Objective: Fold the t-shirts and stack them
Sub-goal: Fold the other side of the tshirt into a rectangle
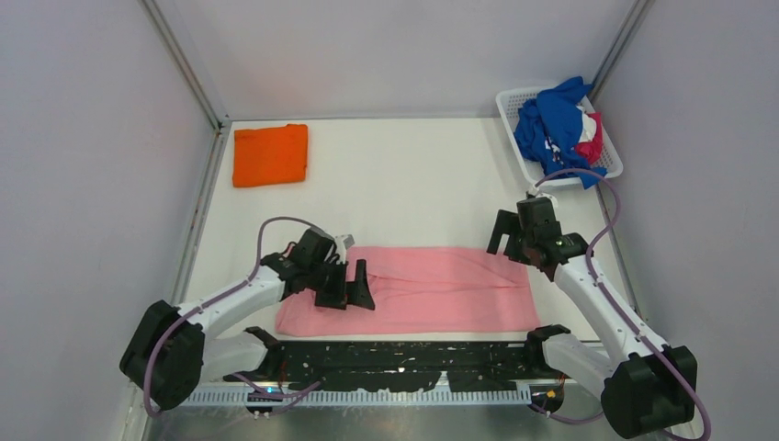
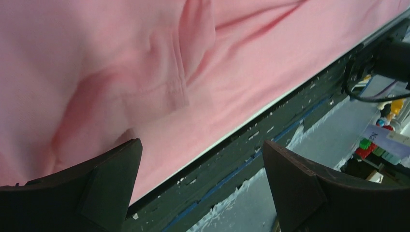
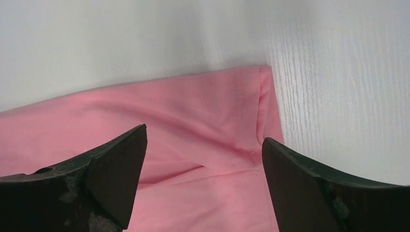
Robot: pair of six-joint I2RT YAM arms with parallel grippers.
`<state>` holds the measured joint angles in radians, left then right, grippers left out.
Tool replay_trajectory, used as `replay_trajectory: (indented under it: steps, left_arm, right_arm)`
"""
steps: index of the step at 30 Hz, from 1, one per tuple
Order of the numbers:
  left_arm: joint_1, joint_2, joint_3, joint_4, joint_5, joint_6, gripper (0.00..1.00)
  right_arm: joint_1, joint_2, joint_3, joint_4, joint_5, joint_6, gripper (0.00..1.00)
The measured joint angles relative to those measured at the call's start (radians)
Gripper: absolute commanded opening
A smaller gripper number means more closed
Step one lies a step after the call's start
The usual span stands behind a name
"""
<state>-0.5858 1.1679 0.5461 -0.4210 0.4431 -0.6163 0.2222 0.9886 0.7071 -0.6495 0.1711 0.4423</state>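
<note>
Left wrist: gripper [image 2: 202, 144] over pink t-shirt [image 2: 121, 63]

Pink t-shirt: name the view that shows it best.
Top external: nearly the whole pink t-shirt shows, folded into a strip. Left wrist catches only a creased patch at its edge; right wrist only one corner.

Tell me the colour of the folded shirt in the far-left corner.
Folded shirt: bright orange, top external view.

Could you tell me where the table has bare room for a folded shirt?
The table is bare between the orange t-shirt, the basket and the pink t-shirt. The near edge is crowded by the pink t-shirt, left gripper and right gripper; the basket fills the far right corner.
</note>
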Motion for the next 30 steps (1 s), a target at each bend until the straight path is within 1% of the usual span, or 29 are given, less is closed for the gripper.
replay_trajectory:
  steps: [5, 8, 10, 13, 15, 18, 21, 23, 30]
  left_arm:
    - [-0.04, -0.138, -0.054, -0.078, 0.05, -0.001, 1.0]
    - [-0.047, -0.23, -0.047, -0.126, 0.037, -0.003, 1.0]
    - [-0.047, -0.289, -0.022, -0.157, -0.012, -0.008, 1.0]
    - [-0.047, -0.34, 0.026, -0.168, -0.126, -0.024, 1.0]
    - [-0.04, -0.335, 0.047, -0.168, -0.209, -0.041, 1.0]
    - [-0.009, -0.282, 0.05, -0.172, -0.274, -0.066, 1.0]
    - [0.017, -0.194, 0.045, -0.19, -0.312, -0.086, 1.0]
    - [0.024, -0.163, 0.03, -0.213, -0.324, -0.095, 1.0]
    - [0.025, -0.177, -0.039, -0.343, -0.388, -0.146, 1.0]
  right_arm:
    - [0.0, 0.002, -0.002, 0.013, -0.018, -0.003, 0.95]
    - [0.0, 0.002, -0.012, 0.031, -0.035, -0.01, 0.95]
    - [0.0, 0.002, -0.018, 0.036, -0.048, -0.018, 0.95]
    - [0.0, 0.002, -0.018, 0.045, -0.065, -0.026, 0.95]
    - [0.0, 0.002, -0.018, 0.052, -0.077, -0.029, 0.95]
    - [0.0, 0.002, -0.018, 0.058, -0.089, -0.037, 0.95]
    - [0.0, 0.003, -0.018, 0.062, -0.094, -0.045, 0.95]
    - [0.0, 0.005, -0.018, 0.066, -0.096, -0.048, 0.96]
    - [0.0, 0.007, -0.026, 0.069, -0.095, -0.053, 0.95]
